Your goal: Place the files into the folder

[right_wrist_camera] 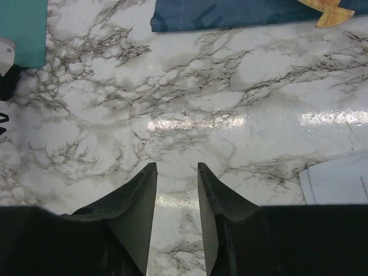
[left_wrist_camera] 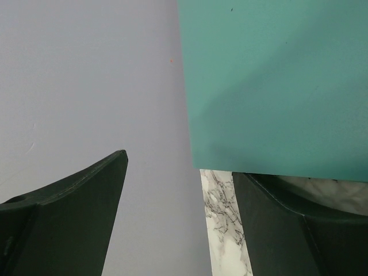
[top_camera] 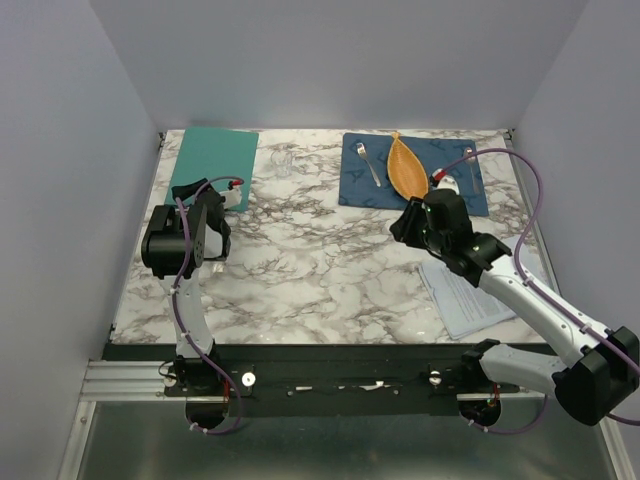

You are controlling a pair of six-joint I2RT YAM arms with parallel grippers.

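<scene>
The black rail (top_camera: pixel 330 368) carrying both arm bases runs along the near edge of the marble table (top_camera: pixel 320 270). Just beyond it on the right, the files (top_camera: pixel 470 295) lie flat by the near right corner, partly under the right arm, with one corner of them showing at the edge of the right wrist view. The right gripper (top_camera: pixel 403 228) hangs over bare marble between the files and a dark blue placemat (top_camera: pixel 365 190), its jaws parted by a narrow gap with nothing in them. The folder (top_camera: pixel 213 160) lies in the far left corner, its near edge raised off the table — well apart from the files. The left gripper (top_camera: pixel 230 195) hovers at the folder's near edge, jaws spread wide and empty. On the placemat rest an orange leaf-shaped dish (top_camera: pixel 405 168) and a spoon (top_camera: pixel 368 163)
</scene>
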